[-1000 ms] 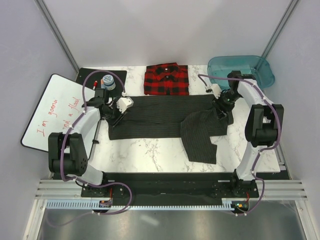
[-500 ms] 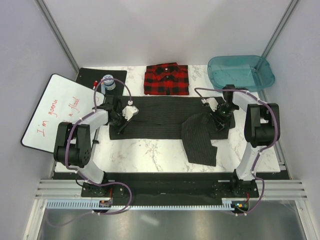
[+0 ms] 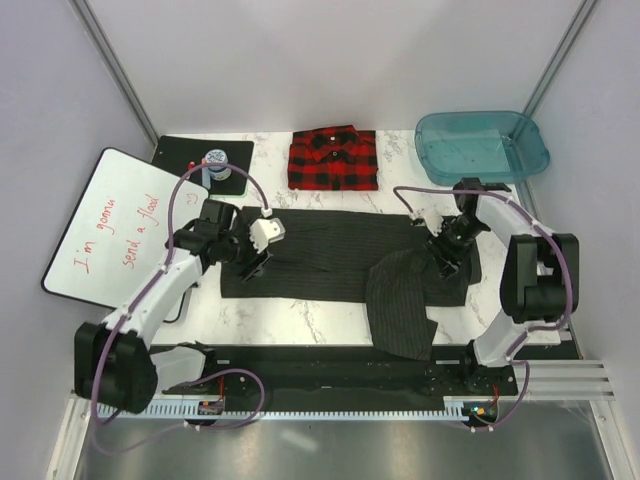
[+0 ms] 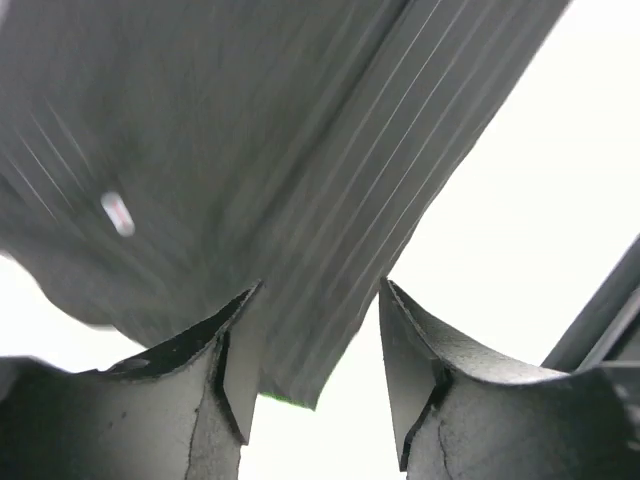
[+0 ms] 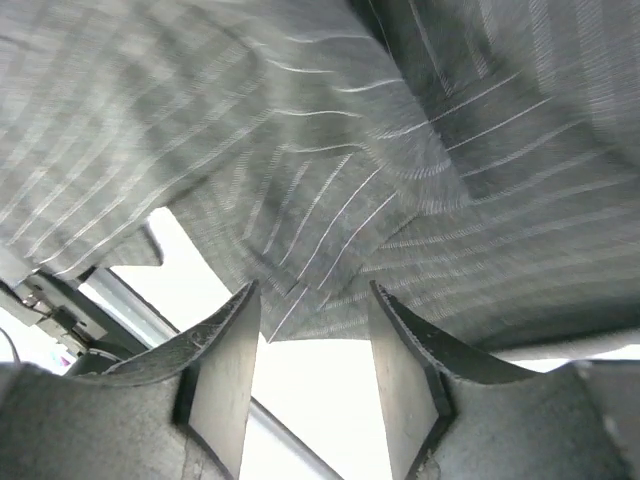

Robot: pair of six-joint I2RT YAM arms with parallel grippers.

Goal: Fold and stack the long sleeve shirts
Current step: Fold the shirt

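The dark pinstripe shirt [image 3: 330,255] lies spread across the middle of the table, with one sleeve [image 3: 400,310] folded over and reaching the near edge. The red-and-black plaid shirt [image 3: 334,160] sits folded at the back centre. My left gripper [image 3: 252,264] is over the pinstripe shirt's left end. In the left wrist view the gripper [image 4: 320,290] is open, with a corner of cloth [image 4: 300,330] loose between the jaws. My right gripper [image 3: 447,262] is at the shirt's right end. In the right wrist view the gripper [image 5: 312,290] is open, and the cloth edge [image 5: 320,270] is just at its tips.
A teal plastic tub [image 3: 482,146] stands at the back right. A whiteboard [image 3: 115,228] with red writing lies off the table's left side. A black mat [image 3: 190,155] at the back left carries a small bottle [image 3: 217,163].
Both grippers have moved toward the near side, and the pinstripe shirt has slid that way with them. Its folded sleeve now reaches the front edge.
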